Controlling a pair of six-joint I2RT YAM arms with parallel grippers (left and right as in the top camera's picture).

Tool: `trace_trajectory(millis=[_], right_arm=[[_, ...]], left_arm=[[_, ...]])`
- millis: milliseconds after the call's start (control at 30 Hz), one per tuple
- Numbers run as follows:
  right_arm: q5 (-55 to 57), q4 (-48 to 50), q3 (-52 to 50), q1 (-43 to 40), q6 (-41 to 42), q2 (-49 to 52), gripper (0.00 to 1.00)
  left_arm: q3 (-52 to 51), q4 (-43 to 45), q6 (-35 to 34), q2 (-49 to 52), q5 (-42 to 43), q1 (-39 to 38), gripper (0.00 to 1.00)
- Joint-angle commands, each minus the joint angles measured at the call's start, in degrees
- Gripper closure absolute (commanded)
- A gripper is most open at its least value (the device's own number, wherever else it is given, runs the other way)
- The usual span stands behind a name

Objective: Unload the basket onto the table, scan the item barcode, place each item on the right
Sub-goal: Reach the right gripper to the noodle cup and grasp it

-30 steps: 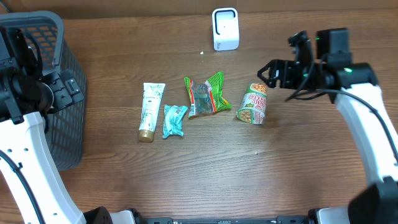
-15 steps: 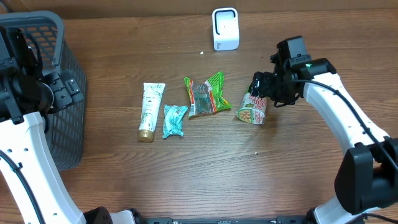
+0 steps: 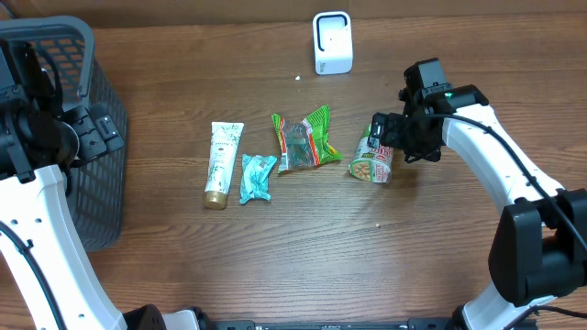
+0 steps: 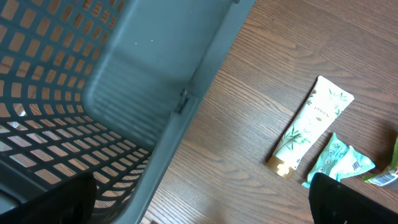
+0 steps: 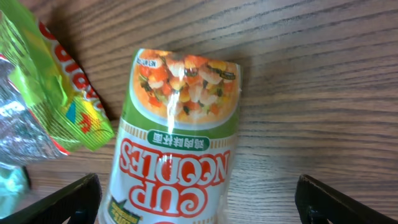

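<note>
Grasp step: with the right gripper spread over the lying cup noodles and the left gripper idle and spread, close, lift, and present the barcode to the white scanner.

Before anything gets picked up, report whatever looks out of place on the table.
The Cup Noodles cup lies on its side on the table instead of standing, next to the crumpled green snack packet. Nothing else looks spilled or damaged.
</note>
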Motion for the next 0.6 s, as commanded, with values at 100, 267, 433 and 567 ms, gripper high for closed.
trace_trajectory(millis=[100,267,433,567], right_arm=[[0.24,-0.55,0.42,0.28,-3.72,2.21,0.0],[-0.2,0.31,0.42,0.33,-3.78,2.89,0.0],[1.33,-1.64,0.44,0.04,-3.78,2.89,0.0],[3.65,-4.22,0.44,-1.01,-3.76,2.89,0.0]], left_arm=[[0.0,0.09,1.09,0.07,0.26,0.26,0.0],[0.0,0.09,1.09,0.07,0.26,0.26,0.0],[0.0,0.09,1.09,0.07,0.26,0.26,0.0],[0.0,0.09,1.09,0.07,0.26,0.26,0.0]])
